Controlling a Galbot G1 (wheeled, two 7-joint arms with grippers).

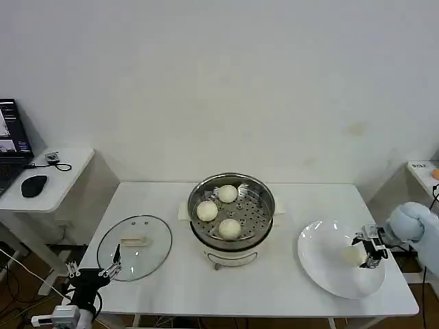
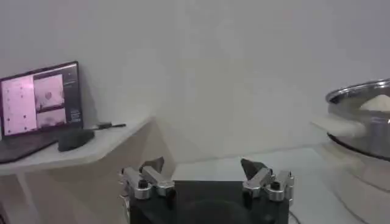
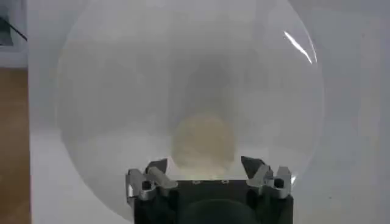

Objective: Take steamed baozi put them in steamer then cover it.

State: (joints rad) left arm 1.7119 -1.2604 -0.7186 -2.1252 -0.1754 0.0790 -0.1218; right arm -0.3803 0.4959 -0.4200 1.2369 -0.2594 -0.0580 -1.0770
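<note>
The steel steamer stands mid-table on its white base, with three cream baozi on its perforated floor. Its rim shows in the left wrist view. A fourth baozi lies on the white plate at the right. My right gripper is open, its fingers to either side of that baozi, just short of it. The glass cover with its white handle lies flat at the table's left. My left gripper hovers open at the cover's near-left edge.
A side desk at the far left holds a laptop and a mouse. Another small table's corner sits at the far right. Bare tabletop lies between steamer and plate.
</note>
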